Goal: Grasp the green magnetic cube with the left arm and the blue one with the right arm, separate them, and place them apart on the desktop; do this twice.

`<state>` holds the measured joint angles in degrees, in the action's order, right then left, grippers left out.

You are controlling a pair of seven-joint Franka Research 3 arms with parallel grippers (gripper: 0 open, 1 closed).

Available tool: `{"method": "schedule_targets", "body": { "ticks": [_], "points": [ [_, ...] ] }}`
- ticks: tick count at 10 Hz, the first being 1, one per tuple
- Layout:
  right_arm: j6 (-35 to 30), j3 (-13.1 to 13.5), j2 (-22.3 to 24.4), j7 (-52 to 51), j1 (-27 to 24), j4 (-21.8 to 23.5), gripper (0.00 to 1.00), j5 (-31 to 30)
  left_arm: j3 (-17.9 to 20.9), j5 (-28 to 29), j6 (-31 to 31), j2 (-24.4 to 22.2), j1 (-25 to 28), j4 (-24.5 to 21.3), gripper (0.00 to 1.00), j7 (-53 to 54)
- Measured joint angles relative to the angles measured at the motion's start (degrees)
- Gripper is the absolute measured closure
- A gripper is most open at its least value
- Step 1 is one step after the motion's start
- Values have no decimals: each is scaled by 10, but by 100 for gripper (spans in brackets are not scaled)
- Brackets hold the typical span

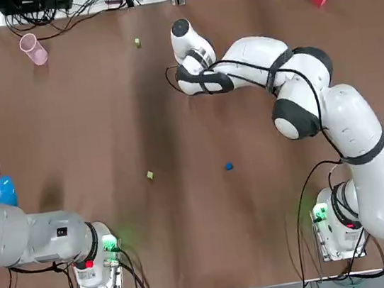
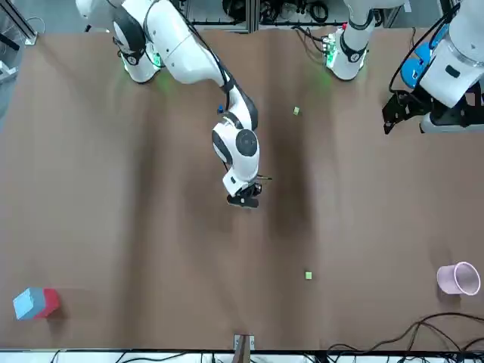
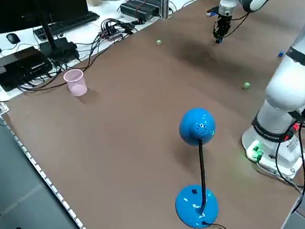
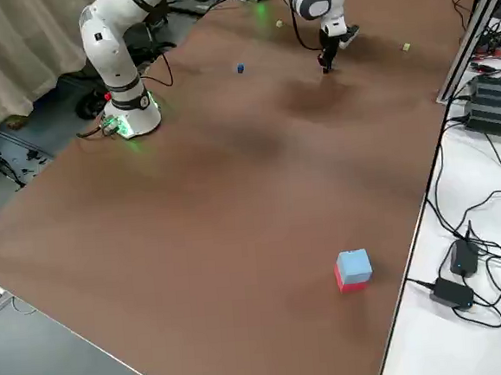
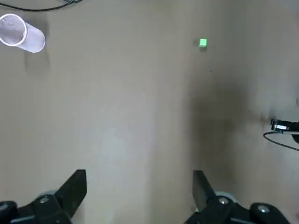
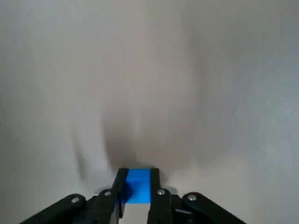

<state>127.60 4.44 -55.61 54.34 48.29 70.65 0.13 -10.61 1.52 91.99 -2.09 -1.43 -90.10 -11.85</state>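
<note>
Jaws of the right gripper (image 2: 243, 201) pinch a blue cube (image 6: 138, 185) over the worktop's (image 1: 90, 130) far middle. The left gripper (image 5: 139, 178), spread wide, hangs by the left edge. A green cube (image 1: 137, 43) lies near the far edge.

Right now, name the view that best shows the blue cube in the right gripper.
Right wrist view: the blue cube sits between the fingers of the right gripper. From the top the arm hides it; the other views show only the gripper.
</note>
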Motion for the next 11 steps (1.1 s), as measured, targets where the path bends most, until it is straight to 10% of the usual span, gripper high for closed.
{"method": "schedule_targets", "body": {
  "ticks": [11],
  "points": [
    [-17,19,-76,-143,-107,-198,77,-2,-3,0,0,0,0,1,0,0]
  ]
}}
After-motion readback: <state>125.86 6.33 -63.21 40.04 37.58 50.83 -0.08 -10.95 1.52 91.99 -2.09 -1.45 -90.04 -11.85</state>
